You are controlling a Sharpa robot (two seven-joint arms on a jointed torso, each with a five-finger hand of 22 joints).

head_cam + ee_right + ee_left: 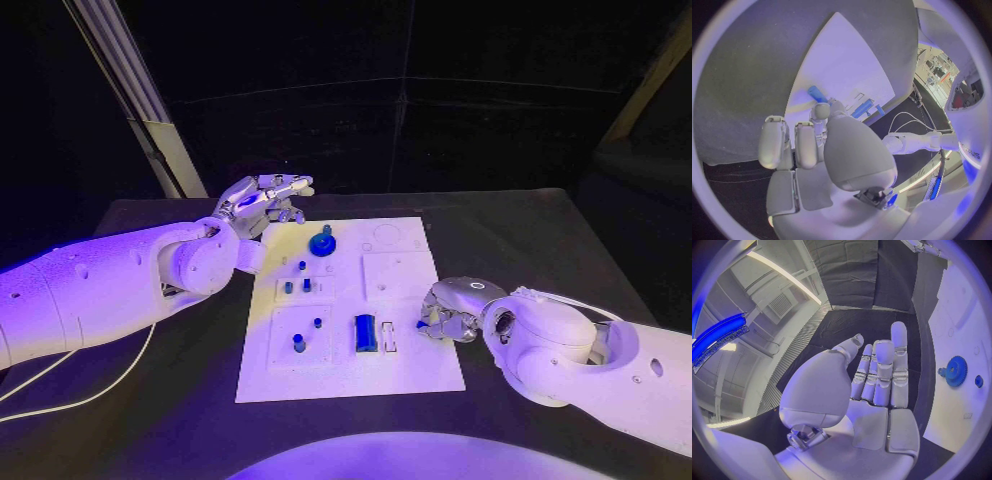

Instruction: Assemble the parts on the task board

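the black table [548, 230] carries the white task board [411, 375], a long rectangle whose long axis runs away from the robot. the left hand [263, 203] hovers off the board's far left corner, fingers extended side by side and holding nothing (the left wrist view shows the bare palm [873, 390]). the right hand [454, 310] sits over the board's right edge near the front, fingers curled in the air above the plate; whether it grips anything, i cannot tell. a blue gear [325, 241] stands at the far left of the board. a blue bar [365, 333] lies near the front, its long axis pointing away from the robot, just left of the right hand. small blue pegs [299, 343] stand upright to its left.
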